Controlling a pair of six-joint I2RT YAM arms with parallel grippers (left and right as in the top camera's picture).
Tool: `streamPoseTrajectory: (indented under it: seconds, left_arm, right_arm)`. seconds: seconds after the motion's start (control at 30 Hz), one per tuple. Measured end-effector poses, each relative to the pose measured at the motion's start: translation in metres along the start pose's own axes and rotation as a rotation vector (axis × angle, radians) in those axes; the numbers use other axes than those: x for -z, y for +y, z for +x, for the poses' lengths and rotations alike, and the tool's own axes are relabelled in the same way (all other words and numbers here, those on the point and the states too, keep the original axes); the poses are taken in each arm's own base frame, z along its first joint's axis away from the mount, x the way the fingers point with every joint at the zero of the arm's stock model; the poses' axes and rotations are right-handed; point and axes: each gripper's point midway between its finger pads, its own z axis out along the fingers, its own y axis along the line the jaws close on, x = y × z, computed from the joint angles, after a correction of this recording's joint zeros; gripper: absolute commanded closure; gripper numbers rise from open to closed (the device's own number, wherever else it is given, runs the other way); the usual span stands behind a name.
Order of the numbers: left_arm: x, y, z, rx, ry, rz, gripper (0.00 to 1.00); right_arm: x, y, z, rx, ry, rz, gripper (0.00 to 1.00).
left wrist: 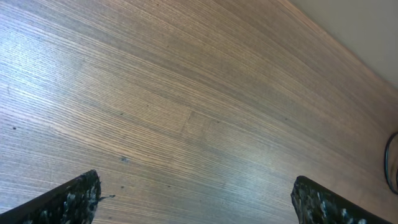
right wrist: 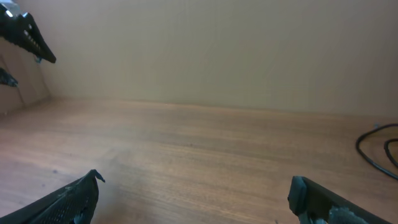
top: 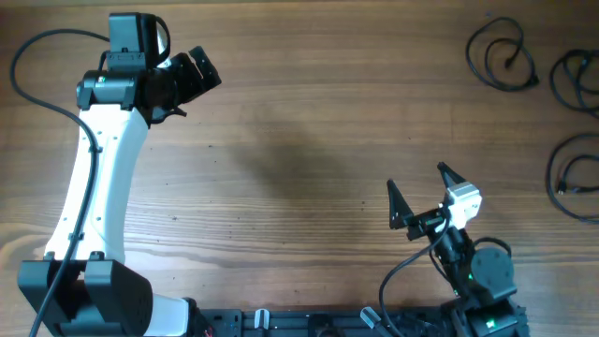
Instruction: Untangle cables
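Looks basically done to me: the cables (top: 504, 56) sit as separate loops at the far right, left gripper (top: 198, 77) and right gripper (top: 416, 176) both wide open, empty.

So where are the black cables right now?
In the overhead view the cables lie as loose loops at the far right edge of the table, beyond the open right gripper.

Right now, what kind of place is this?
Probably a robotics lab or test bench. There is a bare wooden tabletop, a left robot arm and a right robot arm mounted at one edge, loose black cables laid out to one side, and a plain wall behind.
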Motion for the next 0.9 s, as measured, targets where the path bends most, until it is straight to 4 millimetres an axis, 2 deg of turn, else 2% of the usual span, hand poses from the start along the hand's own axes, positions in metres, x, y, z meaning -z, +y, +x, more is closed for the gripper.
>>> streamPoseTrajectory:
  seconds: [0.3, 0.9]
  left_arm:
    - [0.000, 0.000, 0.000, 0.000, 0.000, 0.000, 0.00]
    - [0.000, 0.000, 0.000, 0.000, 0.000, 0.000, 0.00]
  right_arm:
    - [0.006, -0.001, 0.019, 0.007, 0.015, 0.000, 0.00]
    - [0.006, 0.002, 0.019, 0.011, 0.016, -0.019, 0.00]
